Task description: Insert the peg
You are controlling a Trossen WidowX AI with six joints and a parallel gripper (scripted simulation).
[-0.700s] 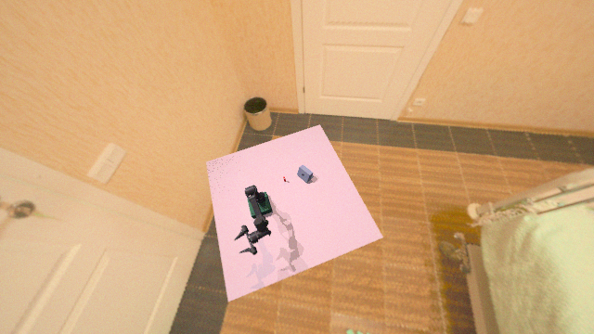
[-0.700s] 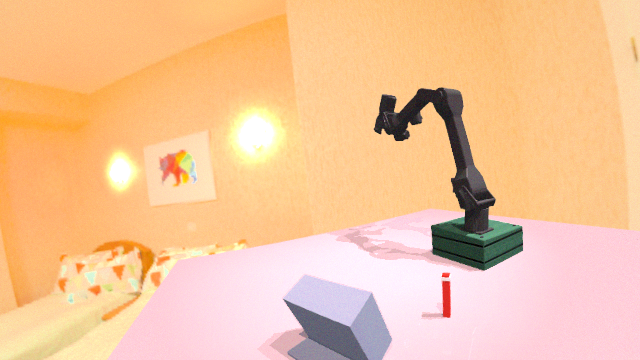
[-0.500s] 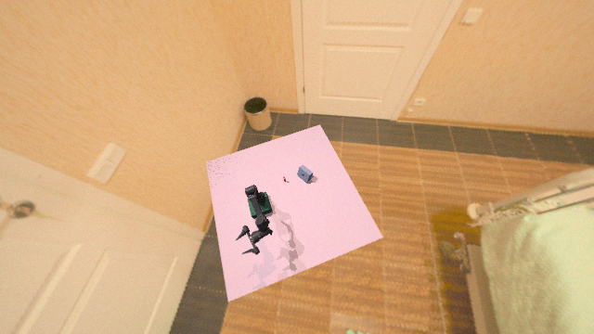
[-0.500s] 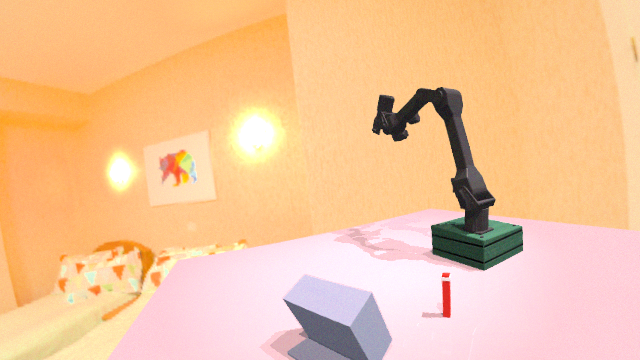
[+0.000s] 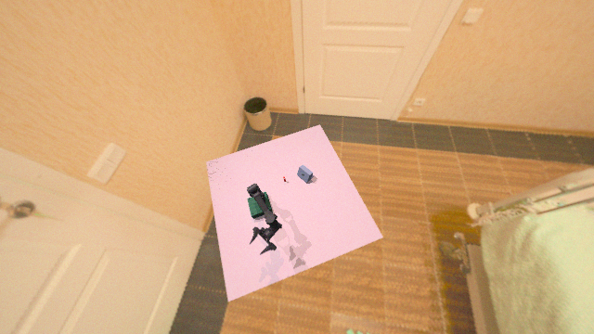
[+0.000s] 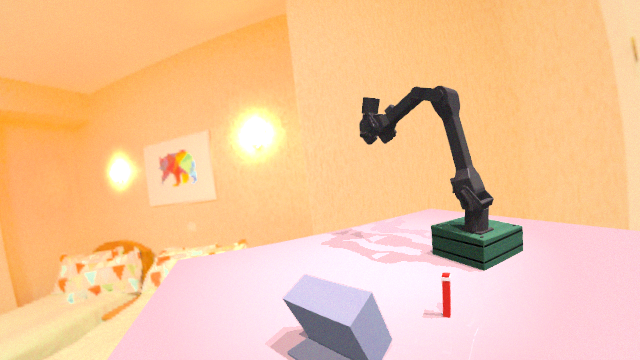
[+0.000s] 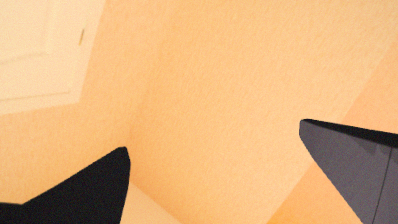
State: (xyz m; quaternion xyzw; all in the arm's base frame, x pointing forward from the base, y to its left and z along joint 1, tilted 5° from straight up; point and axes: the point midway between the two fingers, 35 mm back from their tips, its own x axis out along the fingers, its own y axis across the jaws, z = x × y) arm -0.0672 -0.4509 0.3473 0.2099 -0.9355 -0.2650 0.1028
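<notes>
A red peg (image 5: 284, 179) (image 6: 446, 298) with a white band near its top stands upright on the table, between the arm's base and the panel block. The blue-grey block (image 5: 304, 173) (image 6: 330, 302) has a sloped face; a small dark hole shows in that face in the top view, and the exterior camera sees the block from behind. My gripper (image 5: 251, 248) (image 7: 216, 141) is wide open and empty. It is raised high above the table, on the far side of the base from the peg and block. The hole's shape is too small to tell.
The arm stands on a green base block (image 5: 256, 209) (image 6: 457, 245) on the pink table (image 5: 343, 218) (image 6: 200, 310). The wrist view shows only walls and a door beyond the fingers. A bin (image 5: 258, 114) stands on the floor past the table's edge.
</notes>
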